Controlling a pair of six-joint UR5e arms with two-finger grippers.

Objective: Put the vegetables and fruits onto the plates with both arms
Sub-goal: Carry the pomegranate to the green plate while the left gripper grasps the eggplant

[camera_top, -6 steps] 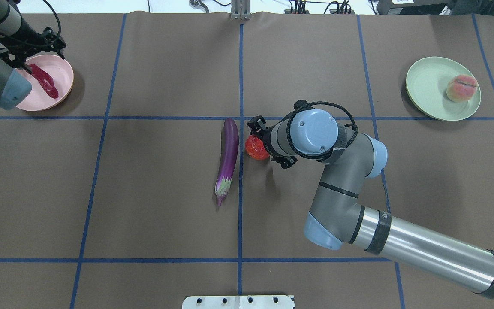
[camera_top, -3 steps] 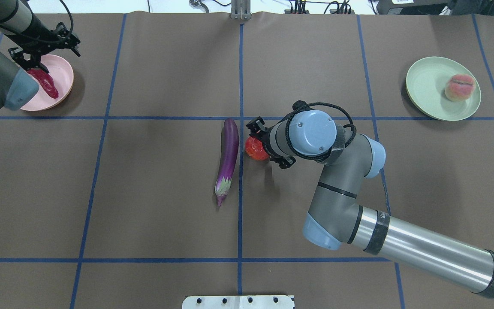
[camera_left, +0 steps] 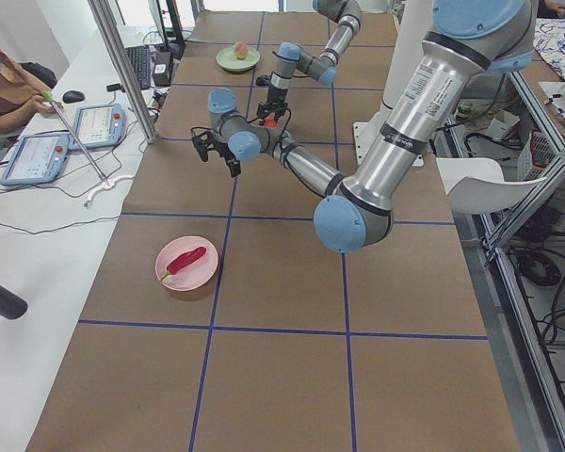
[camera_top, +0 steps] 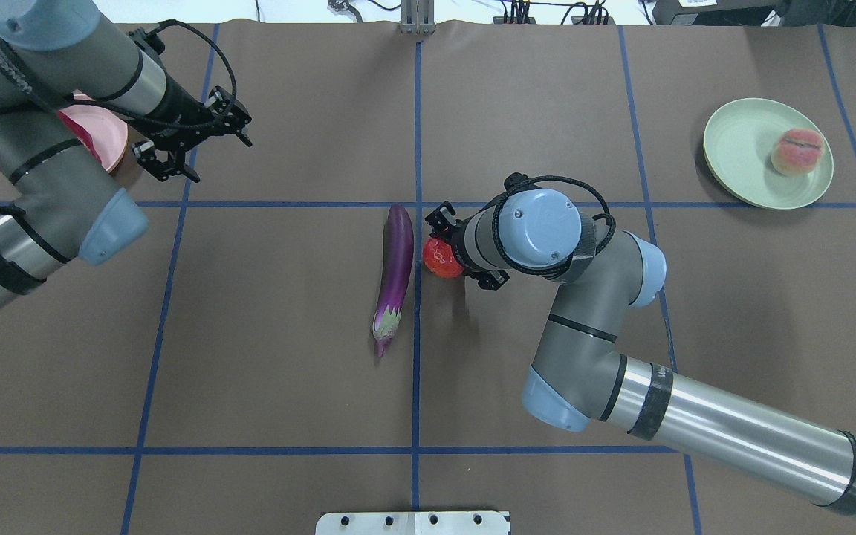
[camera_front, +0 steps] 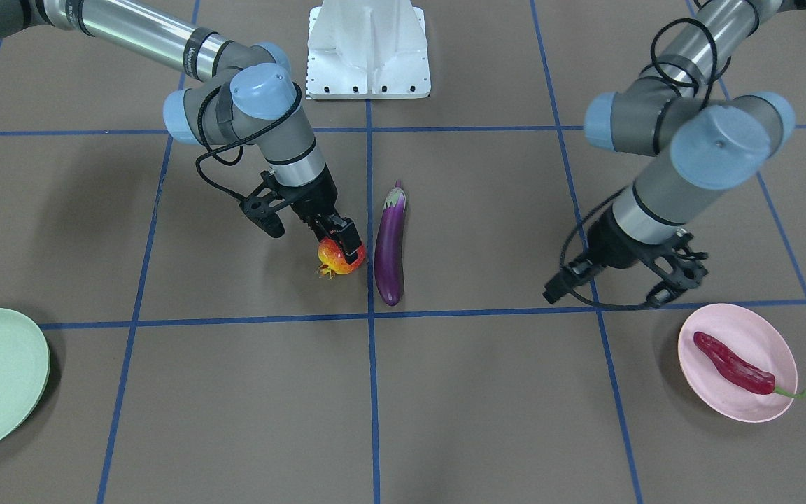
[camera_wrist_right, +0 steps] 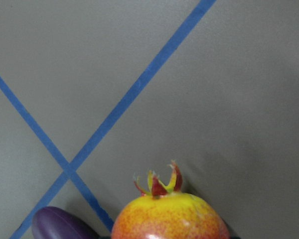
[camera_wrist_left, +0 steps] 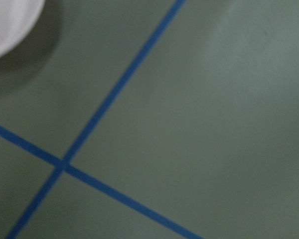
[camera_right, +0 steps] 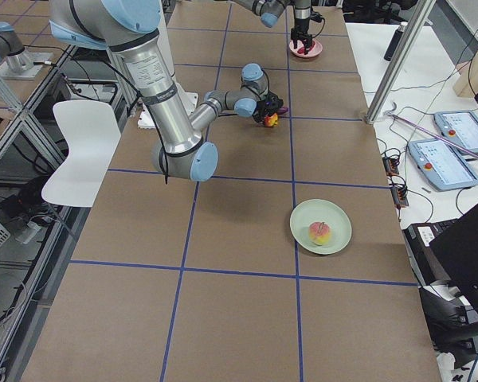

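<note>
My right gripper (camera_front: 338,241) is shut on the red-orange pomegranate (camera_front: 337,259), low over the table and right beside the purple eggplant (camera_front: 389,241). Both also show in the overhead view, the pomegranate (camera_top: 438,258) and the eggplant (camera_top: 397,267). The right wrist view shows the pomegranate's crown (camera_wrist_right: 162,184). My left gripper (camera_front: 602,299) is open and empty, above the table just inward of the pink plate (camera_front: 763,332). The red chili pepper (camera_front: 733,364) lies on that plate. The peach (camera_top: 797,151) sits on the green plate (camera_top: 736,148) at the far right.
The white robot base (camera_front: 368,49) stands at the table's near-robot edge. Blue tape lines (camera_top: 417,134) divide the brown table into squares. An operator's tablets (camera_left: 38,155) lie on a side bench, and a white chair (camera_right: 80,143) stands behind the robot.
My left arm has swung away from the pink plate toward the table's middle, leaving the chili on the plate. My right gripper has barely shifted with the pomegranate.
</note>
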